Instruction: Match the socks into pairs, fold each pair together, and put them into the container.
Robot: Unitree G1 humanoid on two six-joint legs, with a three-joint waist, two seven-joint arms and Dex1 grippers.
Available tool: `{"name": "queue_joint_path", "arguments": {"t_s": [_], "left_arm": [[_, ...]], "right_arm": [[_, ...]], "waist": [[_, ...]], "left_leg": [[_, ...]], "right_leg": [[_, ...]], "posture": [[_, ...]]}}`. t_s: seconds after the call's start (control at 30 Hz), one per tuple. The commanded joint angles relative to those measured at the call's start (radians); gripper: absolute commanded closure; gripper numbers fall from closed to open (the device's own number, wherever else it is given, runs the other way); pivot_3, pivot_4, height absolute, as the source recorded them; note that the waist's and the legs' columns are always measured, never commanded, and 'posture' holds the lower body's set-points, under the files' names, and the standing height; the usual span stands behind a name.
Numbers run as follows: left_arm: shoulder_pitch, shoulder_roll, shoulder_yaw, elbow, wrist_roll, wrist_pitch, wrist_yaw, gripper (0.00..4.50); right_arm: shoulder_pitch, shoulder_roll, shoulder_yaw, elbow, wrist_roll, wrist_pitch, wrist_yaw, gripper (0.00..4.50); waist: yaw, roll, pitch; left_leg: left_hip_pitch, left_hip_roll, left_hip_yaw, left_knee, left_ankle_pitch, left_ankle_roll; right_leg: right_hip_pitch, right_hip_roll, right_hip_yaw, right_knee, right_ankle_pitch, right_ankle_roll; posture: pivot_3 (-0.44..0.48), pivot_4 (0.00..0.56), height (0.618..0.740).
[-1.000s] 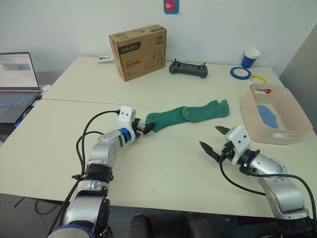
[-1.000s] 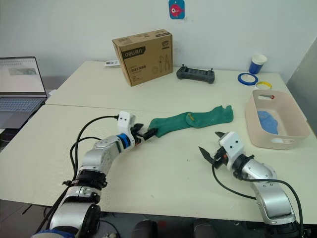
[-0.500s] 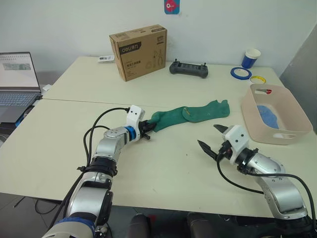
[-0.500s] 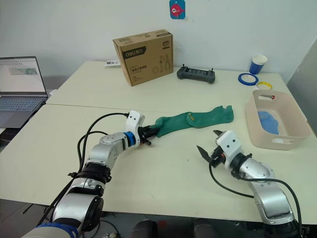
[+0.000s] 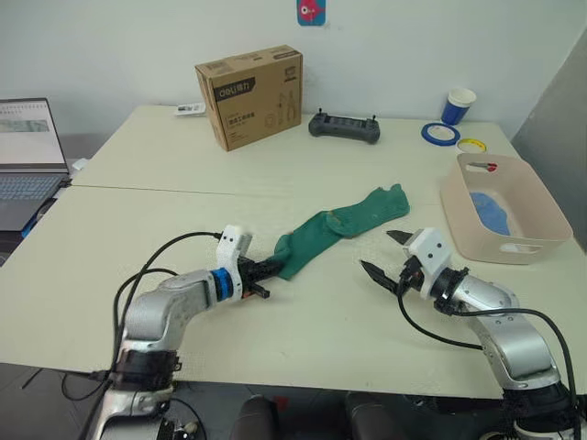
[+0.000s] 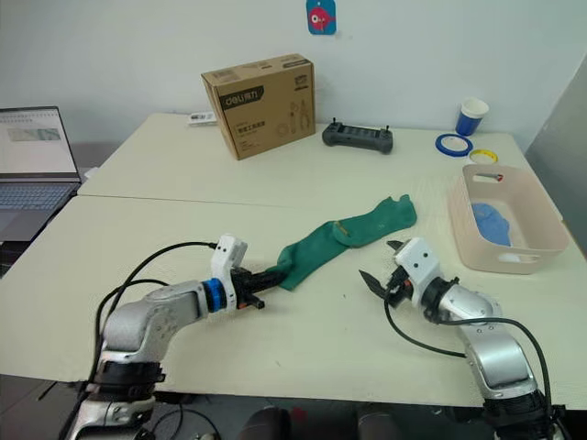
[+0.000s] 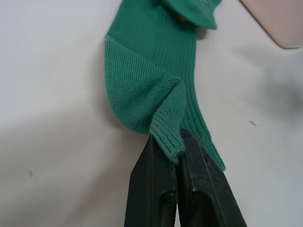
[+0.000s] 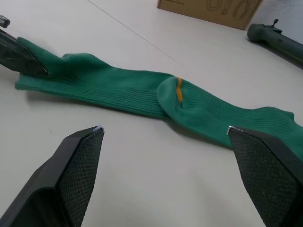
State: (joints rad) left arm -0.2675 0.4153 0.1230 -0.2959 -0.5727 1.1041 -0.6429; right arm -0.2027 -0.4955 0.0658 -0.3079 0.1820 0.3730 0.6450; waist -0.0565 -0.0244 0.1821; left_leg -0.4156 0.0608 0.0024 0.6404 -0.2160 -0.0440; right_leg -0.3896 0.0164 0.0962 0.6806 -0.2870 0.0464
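Two green socks (image 5: 341, 227): left gripper (image 5: 267, 269) jaws pinch one cuff; right gripper (image 5: 385, 255) jaws gape; box (image 5: 249, 96) reads "deli".

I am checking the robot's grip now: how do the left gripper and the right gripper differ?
The left gripper is shut on the cuff of a green sock; the right gripper is open and holds nothing. The left touches the sock; the right stands apart from it. Both hang low over the table.

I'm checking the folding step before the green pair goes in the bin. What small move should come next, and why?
Probably open the left gripper to let go of the near cuff of the dark green fabric socks. The left gripper has already swung the near cuff toward the front, and the socks lie stretched and overlapping on the table, so its grip is no longer needed there.
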Motion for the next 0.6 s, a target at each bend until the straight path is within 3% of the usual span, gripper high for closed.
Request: {"name": "queue_joint_path", "arguments": {"t_s": [0.03,0.07,0.17,0.33,0.4,0.5,0.6], "left_arm": [[0.083,0.014,-0.033,-0.177,-0.064,0.063,0.02,4.46],[0.097,0.006,-0.041,-0.183,-0.05,0.063,0.048,4.46],[0.119,-0.014,-0.028,-0.215,-0.079,0.098,0.092,3.82],[0.19,-0.014,-0.003,-0.327,-0.19,0.17,0.097,2.34],[0.212,0.027,0.027,-0.346,-0.225,0.181,0.077,1.7],[0.237,0.226,0.136,-0.336,-0.294,0.167,-0.075,0.79],[0.23,0.383,0.164,-0.266,-0.293,0.103,-0.193,0.04]], "right_arm": [[-0.032,-0.011,0.0,0.048,0.008,-0.062,0.041,0.0],[-0.038,-0.011,0.0,0.066,0.002,-0.071,0.045,0.0],[-0.051,0.0,-0.004,0.079,0.014,-0.07,0.05,0.0],[-0.04,-0.007,0.014,0.08,0.013,-0.083,0.089,0.0],[-0.035,-0.016,0.015,0.075,0.013,-0.082,0.103,0.0],[-0.016,-0.044,0.027,0.038,0.053,-0.073,0.185,0.0],[-0.007,-0.075,0.067,0.025,0.064,-0.097,0.268,0.0]], "waist": [[-0.001,0.0,0.0],[0.001,0.0,0.0],[0.004,0.0,0.0],[-0.001,0.0,0.0],[-0.001,-0.001,0.0],[-0.001,-0.001,0.001],[-0.001,-0.001,0.001]], "left_leg": [[0.0,0.0,0.001,0.0,0.0,0.0],[0.0,-0.001,0.001,0.0,0.0,0.0],[0.0,-0.001,0.0,0.001,0.0,0.0],[0.0,0.0,0.0,0.0,0.0,0.0],[0.0,0.0,0.0,0.0,0.0,0.0],[0.0,0.001,-0.001,0.0,0.0,0.0],[0.001,0.001,-0.002,0.0,0.0,0.0]], "right_leg": [[0.0,0.0,0.001,0.0,0.0,0.0],[0.0,-0.001,0.001,-0.001,0.0,0.0],[0.0,0.0,0.0,0.0,0.0,0.0],[0.0,0.0,0.001,-0.001,0.0,0.0],[-0.001,0.0,0.0,-0.001,0.0,0.0],[-0.001,0.001,-0.001,0.001,-0.001,-0.003],[-0.002,0.001,-0.001,0.001,-0.005,-0.011]], "posture": [[0.0,0.15,0.74],[0.0,0.15,0.74],[0.0,0.15,0.74],[0.0,0.15,0.74],[0.0,0.15,0.74],[0.0,0.15,0.74],[0.0,0.15,0.74]]}}
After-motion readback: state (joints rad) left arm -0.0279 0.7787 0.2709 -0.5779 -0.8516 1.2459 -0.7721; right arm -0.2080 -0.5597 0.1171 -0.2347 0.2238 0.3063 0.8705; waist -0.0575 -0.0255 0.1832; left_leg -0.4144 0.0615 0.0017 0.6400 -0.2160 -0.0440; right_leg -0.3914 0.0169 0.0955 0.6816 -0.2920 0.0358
